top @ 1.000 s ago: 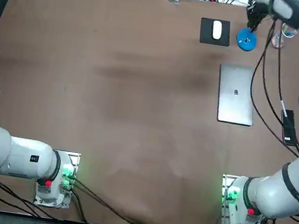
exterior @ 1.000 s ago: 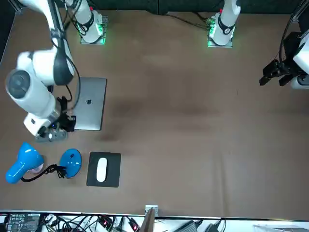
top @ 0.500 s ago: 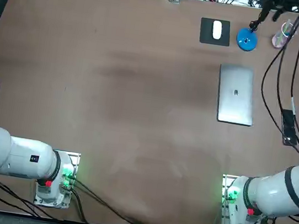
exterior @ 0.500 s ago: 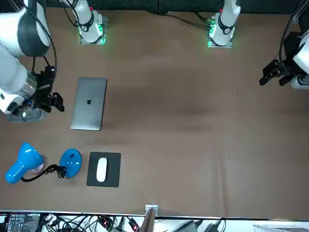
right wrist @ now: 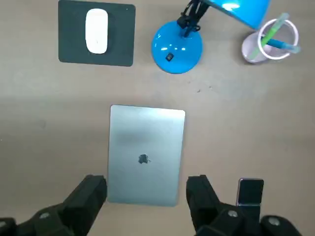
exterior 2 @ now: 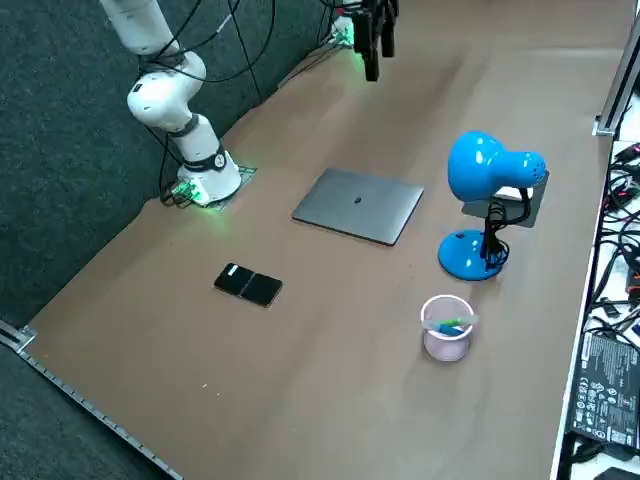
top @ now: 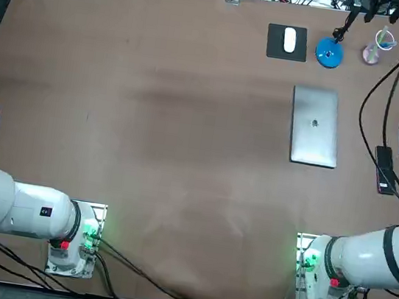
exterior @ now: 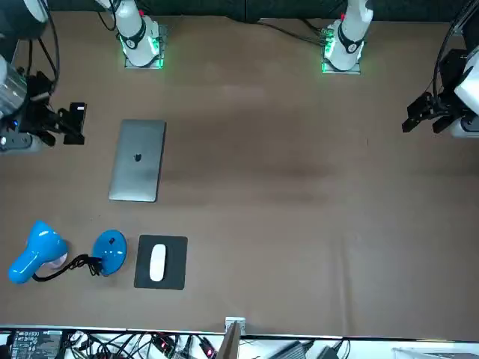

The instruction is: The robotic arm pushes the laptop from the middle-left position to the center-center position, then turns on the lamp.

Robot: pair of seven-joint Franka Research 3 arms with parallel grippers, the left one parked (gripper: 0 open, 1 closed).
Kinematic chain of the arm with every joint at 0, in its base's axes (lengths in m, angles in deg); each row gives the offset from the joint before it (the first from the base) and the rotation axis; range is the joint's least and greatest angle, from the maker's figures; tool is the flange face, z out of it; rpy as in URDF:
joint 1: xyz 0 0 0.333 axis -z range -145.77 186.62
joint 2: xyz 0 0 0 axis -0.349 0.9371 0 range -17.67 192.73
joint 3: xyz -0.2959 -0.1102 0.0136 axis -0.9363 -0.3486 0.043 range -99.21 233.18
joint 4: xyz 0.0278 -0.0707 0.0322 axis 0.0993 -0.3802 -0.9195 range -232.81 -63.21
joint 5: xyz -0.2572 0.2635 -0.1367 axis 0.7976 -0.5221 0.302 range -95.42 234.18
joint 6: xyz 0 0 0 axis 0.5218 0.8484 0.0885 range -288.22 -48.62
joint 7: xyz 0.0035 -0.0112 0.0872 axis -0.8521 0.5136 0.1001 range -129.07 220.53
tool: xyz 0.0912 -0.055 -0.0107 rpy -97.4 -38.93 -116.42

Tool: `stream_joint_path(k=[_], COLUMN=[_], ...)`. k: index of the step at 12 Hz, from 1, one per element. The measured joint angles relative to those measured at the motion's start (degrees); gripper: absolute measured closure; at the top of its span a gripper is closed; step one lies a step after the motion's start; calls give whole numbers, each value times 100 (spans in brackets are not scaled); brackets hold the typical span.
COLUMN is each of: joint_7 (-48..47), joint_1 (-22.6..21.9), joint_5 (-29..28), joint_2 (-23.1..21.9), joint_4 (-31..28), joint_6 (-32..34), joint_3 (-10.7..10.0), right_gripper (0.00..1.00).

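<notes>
The closed silver laptop (top: 314, 126) (exterior: 138, 159) (exterior 2: 358, 204) (right wrist: 145, 153) lies flat on the brown table, in the robot's right half. Beyond its far end stands the blue lamp, with its round base (top: 329, 53) (right wrist: 176, 47) on the table and its head (exterior: 36, 250) (exterior 2: 485, 165) pointing towards the laptop. My right gripper (right wrist: 146, 189) (exterior: 63, 129) hangs high above the laptop's near end. It is open, with nothing between its fingers, and touches neither object.
A white mouse (top: 290, 39) sits on a black pad (right wrist: 96, 56) beside the lamp. A pink cup (top: 373, 52) (exterior 2: 446, 327) holding pens stands on the lamp's other side. A black phone (top: 384, 169) (exterior 2: 249, 284) lies right of the laptop. Cables hang from the arm.
My right gripper has left the spot beside the lamp base, rising and drawing back over the laptop's near end. Laptop, lamp and mouse have not moved.
</notes>
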Motion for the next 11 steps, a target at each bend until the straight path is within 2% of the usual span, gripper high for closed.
stream_joint_path(k=[3, 7, 8, 11], joint_7=[31, 40, 49, 53], joint_1=[210, 711, 976, 1124], joint_5=[-1, -2, -2, -2], joint_2=[-374, -700, -745, -746], joint_4=[-123, -243, -276, -298], joint_6=[90, 465, 510, 522], joint_3=[90, 548, 769, 908], right_gripper=[0, 0, 0, 0])
